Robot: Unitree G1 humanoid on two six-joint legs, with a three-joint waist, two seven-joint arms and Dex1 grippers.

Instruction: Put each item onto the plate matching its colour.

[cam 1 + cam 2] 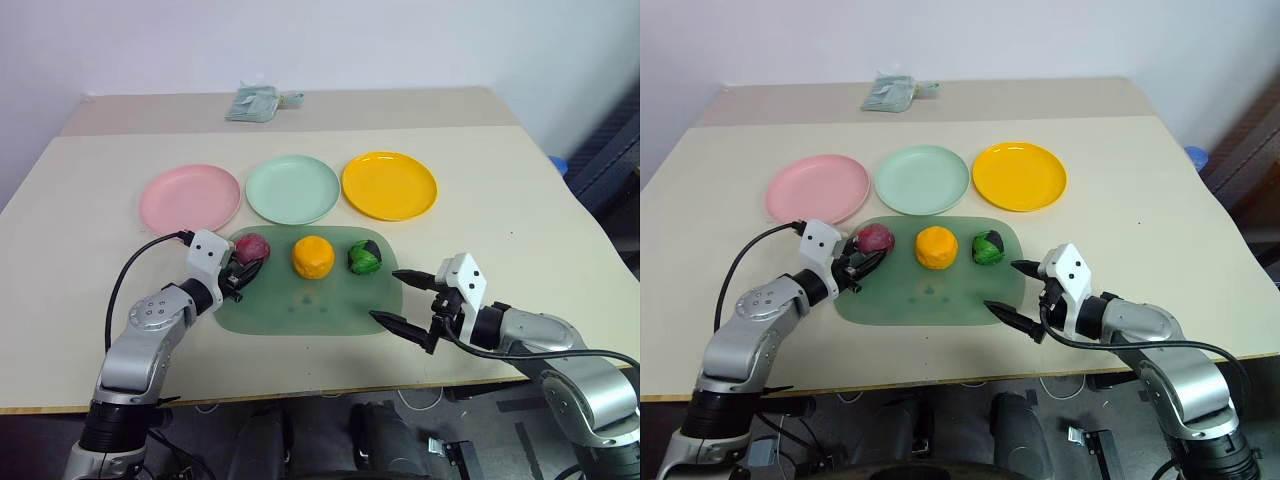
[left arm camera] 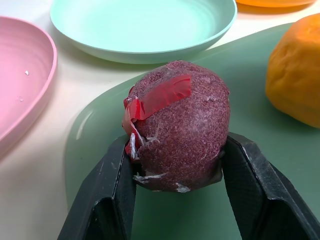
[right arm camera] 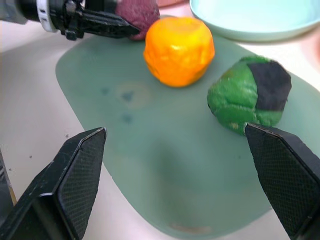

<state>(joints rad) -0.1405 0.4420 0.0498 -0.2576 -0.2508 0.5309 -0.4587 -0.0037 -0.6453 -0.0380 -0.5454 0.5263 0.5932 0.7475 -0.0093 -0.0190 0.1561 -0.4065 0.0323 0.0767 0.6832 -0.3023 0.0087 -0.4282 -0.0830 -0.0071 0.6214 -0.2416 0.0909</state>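
Three round shallow plates stand in a row on the table: a pink plate (image 1: 190, 196), a mint green plate (image 1: 293, 188) and a yellow-orange plate (image 1: 389, 185). Three lumpy balls lie on the translucent green board (image 1: 310, 305) just before them. The left gripper (image 2: 175, 165) clamps the rough maroon ball (image 2: 177, 125), which bears red tape. The orange ball (image 1: 313, 257) sits midway, and the green ball (image 3: 250, 94) with dark patches lies just beyond the right gripper (image 1: 400, 298), whose fingers spread wide.

A lab-like test room: plain beige table (image 1: 500, 200) against a bare white wall (image 1: 350, 40), cables beneath
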